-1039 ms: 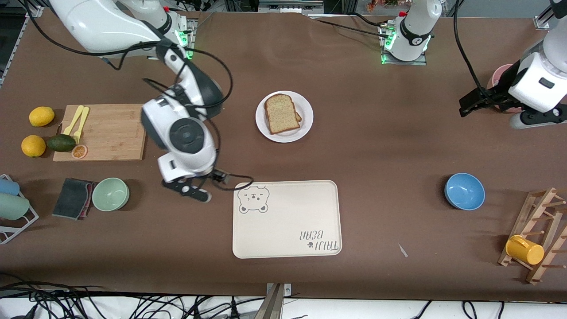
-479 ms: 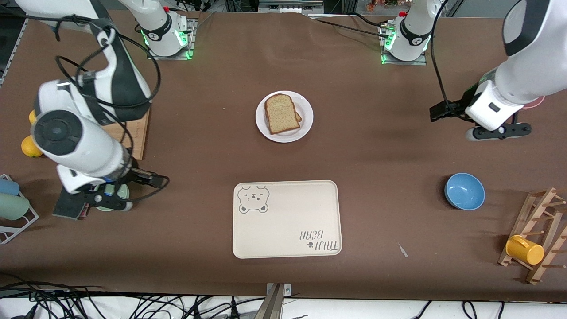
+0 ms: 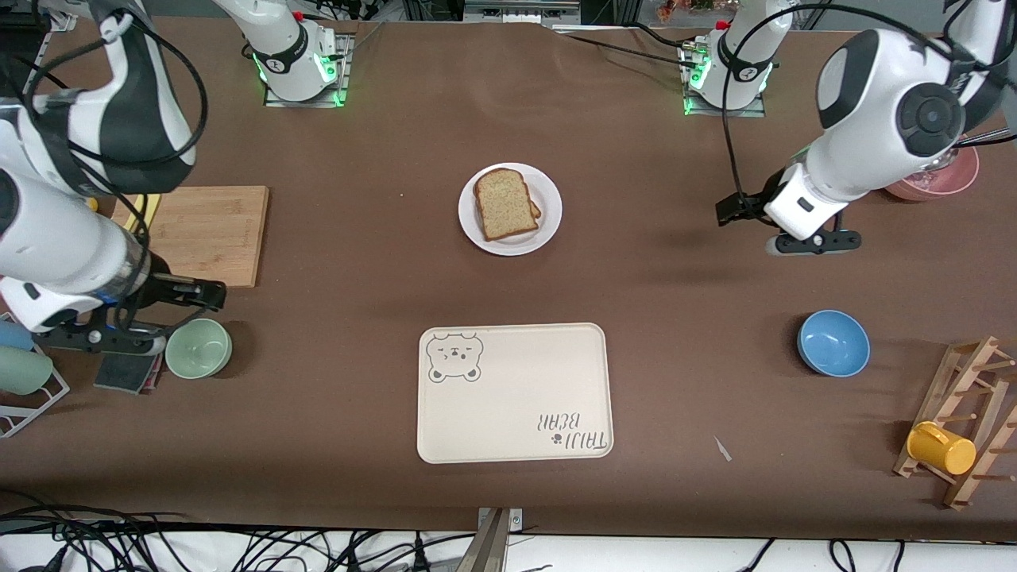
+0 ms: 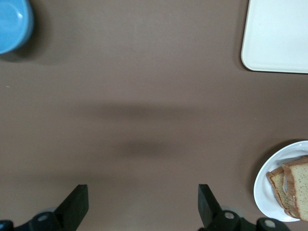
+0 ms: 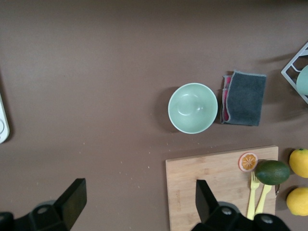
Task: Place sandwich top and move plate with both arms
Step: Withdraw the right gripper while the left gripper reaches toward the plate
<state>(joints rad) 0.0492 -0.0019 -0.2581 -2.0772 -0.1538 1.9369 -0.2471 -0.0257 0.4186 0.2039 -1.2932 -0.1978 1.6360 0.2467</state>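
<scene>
The white plate (image 3: 548,208) stands in the middle of the table. On it lies the sandwich top (image 3: 506,204), a speckled bread slice stacked on another slice. The left wrist view catches the plate's rim (image 4: 265,190) and the bread (image 4: 298,185) at its edge. My left gripper (image 3: 812,241) hangs open and empty over bare table between the plate and the left arm's end; its fingers (image 4: 77,204) stand wide apart. My right gripper (image 3: 95,340) is open and empty over the table's right-arm end, at the corner of the cutting board (image 5: 211,187).
A cream bear tray (image 3: 516,393) lies nearer the camera than the plate. A green bowl (image 3: 199,348) and grey cloth (image 3: 123,372) sit under my right hand. A blue bowl (image 3: 833,342), pink bowl (image 3: 933,179) and mug rack (image 3: 965,429) occupy the left arm's end.
My right arm has swung from beside the tray out to the right arm's end of the table. My left arm has come in toward the plate. Plate and bread have not moved.
</scene>
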